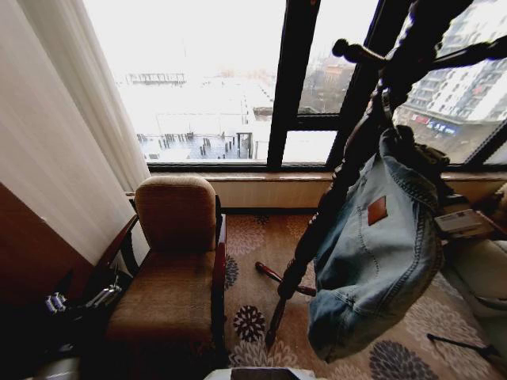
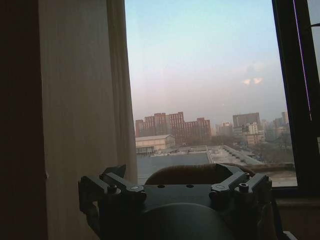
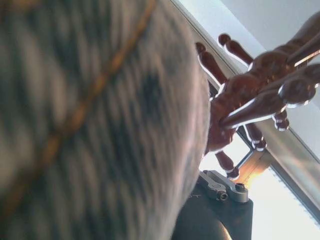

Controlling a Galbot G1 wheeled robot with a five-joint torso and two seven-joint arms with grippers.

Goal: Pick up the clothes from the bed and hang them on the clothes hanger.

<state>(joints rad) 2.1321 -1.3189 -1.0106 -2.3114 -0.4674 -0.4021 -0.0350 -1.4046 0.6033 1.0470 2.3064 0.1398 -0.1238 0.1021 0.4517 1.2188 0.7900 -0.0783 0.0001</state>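
The clothes (image 1: pixel 372 253), a light-blue denim jacket with a brown patch, hang bunched in the air against the clothes hanger (image 1: pixel 333 190), a dark wooden coat stand with pegs at its top. My right gripper (image 1: pixel 416 150) is a dark shape at the top of the bundle and is shut on the denim. In the right wrist view the clothes (image 3: pixel 90 125) press close to the camera, with the stand's pegs (image 3: pixel 250 95) just beyond. Low beside the armchair, my left gripper (image 1: pixel 79 301) (image 2: pixel 175 182) is open and holds nothing. The bed is out of view.
A brown armchair (image 1: pixel 170 261) stands left of the stand on a flower-patterned carpet (image 1: pixel 253 317). Behind it is a large window (image 1: pixel 238 87) with a pale curtain (image 1: pixel 71 142) at the left. A seat (image 1: pixel 483 277) with small items sits at the right edge.
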